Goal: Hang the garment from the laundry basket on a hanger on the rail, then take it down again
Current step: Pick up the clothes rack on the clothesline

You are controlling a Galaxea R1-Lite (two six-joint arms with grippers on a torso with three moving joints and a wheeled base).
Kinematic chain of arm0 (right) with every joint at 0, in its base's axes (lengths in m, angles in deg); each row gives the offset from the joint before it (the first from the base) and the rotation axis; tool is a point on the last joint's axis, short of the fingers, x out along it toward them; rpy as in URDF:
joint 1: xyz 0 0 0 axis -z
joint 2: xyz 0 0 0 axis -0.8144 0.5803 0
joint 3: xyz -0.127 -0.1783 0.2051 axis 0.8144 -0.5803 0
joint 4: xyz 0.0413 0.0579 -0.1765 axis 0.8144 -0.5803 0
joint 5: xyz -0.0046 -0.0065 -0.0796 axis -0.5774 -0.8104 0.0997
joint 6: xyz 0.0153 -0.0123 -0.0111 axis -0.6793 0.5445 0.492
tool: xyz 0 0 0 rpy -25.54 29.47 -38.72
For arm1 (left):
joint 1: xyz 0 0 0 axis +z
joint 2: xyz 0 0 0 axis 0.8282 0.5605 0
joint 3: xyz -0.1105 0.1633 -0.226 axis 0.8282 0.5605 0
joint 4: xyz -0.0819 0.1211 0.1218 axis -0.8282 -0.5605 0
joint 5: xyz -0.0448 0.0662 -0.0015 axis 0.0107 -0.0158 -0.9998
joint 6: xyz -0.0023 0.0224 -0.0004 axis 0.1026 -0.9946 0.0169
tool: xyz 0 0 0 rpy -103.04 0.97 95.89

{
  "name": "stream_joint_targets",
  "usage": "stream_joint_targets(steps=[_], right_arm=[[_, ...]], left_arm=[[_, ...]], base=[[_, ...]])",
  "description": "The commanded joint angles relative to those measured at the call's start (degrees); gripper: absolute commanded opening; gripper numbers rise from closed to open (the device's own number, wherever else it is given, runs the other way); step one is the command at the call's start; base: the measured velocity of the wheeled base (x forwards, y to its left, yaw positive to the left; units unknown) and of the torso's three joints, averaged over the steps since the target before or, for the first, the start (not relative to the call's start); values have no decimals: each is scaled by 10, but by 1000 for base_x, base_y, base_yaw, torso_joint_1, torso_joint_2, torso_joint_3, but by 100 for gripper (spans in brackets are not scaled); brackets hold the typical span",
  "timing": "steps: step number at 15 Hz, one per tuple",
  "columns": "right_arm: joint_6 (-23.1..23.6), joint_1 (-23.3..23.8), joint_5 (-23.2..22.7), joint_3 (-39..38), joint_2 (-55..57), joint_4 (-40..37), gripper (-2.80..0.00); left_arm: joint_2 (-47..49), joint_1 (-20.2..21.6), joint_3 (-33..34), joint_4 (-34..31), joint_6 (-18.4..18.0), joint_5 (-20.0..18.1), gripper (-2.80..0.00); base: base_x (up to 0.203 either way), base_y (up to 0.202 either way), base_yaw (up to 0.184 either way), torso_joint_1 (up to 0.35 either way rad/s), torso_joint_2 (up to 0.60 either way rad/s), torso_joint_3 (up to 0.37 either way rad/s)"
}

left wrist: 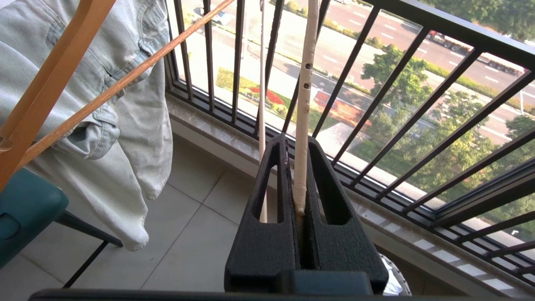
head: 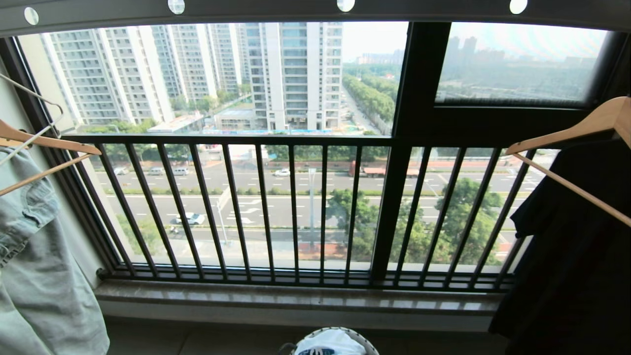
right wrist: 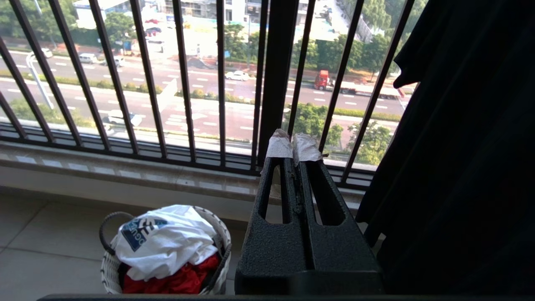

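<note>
My left gripper (left wrist: 297, 142) is shut on a cream-white bar of the hanger (left wrist: 304, 83), which runs up from between the jaws in front of the window railing. A thin wire part of the hanger (head: 30, 94) shows at the far left of the head view. The white garment (right wrist: 167, 238) with its blue print lies crumpled on top in the laundry basket (right wrist: 220, 236), on the floor below the sill; the garment (head: 330, 341) and the laundry basket (head: 368, 342) also show in the head view. The grey rail (head: 246, 10) with round holes runs overhead. My right gripper (right wrist: 294, 144) is shut on nothing, near the basket.
A red cloth (right wrist: 175, 282) lies under the garment. A black shirt (head: 577, 246) hangs on a wooden hanger (head: 567, 130) at the right. Pale denim (head: 39, 276) hangs on another wooden hanger (head: 49, 143) at the left. The black window railing (head: 296, 207) stands ahead, a teal seat (left wrist: 25, 209) at the left.
</note>
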Motion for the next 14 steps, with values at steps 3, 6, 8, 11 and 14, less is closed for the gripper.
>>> stream_joint_targets(steps=[3,6,8,11,14], right_arm=[[1,0,0,0,1,0,-280],[1,0,0,0,1,-1,-280],[0,0,0,0,1,0,-280],[1,0,0,0,1,-1,-280],[0,0,0,0,1,0,-280]], left_arm=[[-36,-12,11,-5,2,-41,-280],[-54,-31,26,-6,1,-45,-280],[-67,-61,44,-8,0,-45,-280],[-77,-122,90,-24,-19,-51,-280],[-79,-162,132,-24,-42,-147,-280]], base=[[0,0,0,0,0,0],[0,0,0,0,0,0],[0,0,0,0,0,0],[0,0,0,0,0,0],[0,0,0,0,0,0]])
